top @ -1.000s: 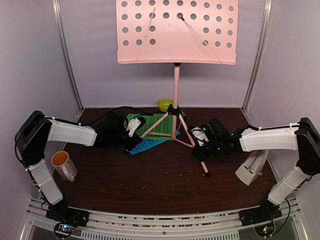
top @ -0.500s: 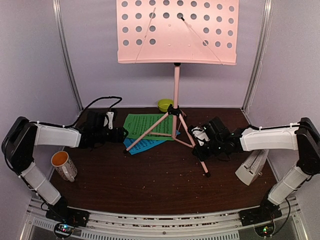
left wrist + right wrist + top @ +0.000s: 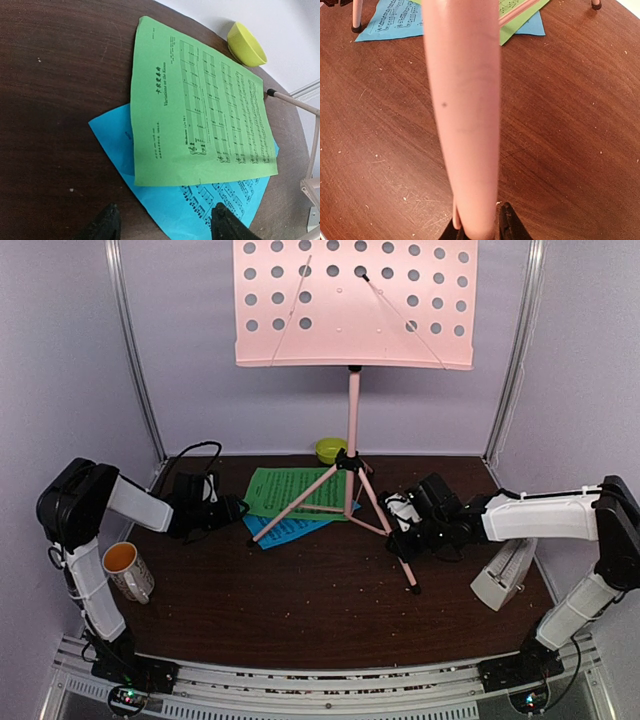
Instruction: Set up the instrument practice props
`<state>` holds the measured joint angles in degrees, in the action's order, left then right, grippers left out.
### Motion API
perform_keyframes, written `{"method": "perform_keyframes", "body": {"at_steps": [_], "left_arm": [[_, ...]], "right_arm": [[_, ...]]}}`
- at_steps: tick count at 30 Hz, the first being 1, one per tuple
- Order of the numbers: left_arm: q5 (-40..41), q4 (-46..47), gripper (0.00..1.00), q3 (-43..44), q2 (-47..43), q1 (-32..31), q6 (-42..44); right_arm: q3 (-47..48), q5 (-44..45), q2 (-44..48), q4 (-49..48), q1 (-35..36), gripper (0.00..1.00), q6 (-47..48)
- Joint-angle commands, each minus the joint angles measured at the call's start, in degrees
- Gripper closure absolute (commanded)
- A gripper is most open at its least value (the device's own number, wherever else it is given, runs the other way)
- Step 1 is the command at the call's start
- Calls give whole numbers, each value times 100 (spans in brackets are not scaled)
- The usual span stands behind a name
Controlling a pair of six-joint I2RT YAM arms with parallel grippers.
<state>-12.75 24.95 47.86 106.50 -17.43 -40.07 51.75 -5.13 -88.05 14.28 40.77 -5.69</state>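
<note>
Only wrist cam, R gripper (image 3: 479, 226) astride stand leg (image 3: 462, 100)

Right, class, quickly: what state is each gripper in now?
Left gripper: open, holding nothing.
Right gripper: closed on the music stand leg.

The dark wooden table (image 3: 300, 590) is carrying pale specks all over. A white mug (image 3: 127, 570) is standing near left, a lime bowl (image 3: 331, 450) far centre. The green sheet (image 3: 290, 490) is lying partly over the blue sheet (image 3: 285, 530) (both flat), the music stand (image 3: 352, 410) is straddling them, and the metronome (image 3: 503, 577) is resting near right.
</note>
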Motion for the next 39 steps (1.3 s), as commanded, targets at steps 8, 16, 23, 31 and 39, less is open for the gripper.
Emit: {"method": "perform_keyframes", "body": {"at_steps": [8,16,23,31,39], "left_arm": [[-305,873,39,597,719,66,-747],[-106,667,41,843,942,73,-884],[77,678,38,802,975,92,-1032],[15,878,36,743,990,103,-1037],[-288,973,42,901,1271,97,-1126]], "right_arm": [[173,-59,385,207,-43,72,-122],[152,-67,627,215,-45,68,-193],[179,-108,594,202,-43,66,-213],[194,-120,557,199,-43,66,-200],[206,-159,519,183,-43,65,-204]]}}
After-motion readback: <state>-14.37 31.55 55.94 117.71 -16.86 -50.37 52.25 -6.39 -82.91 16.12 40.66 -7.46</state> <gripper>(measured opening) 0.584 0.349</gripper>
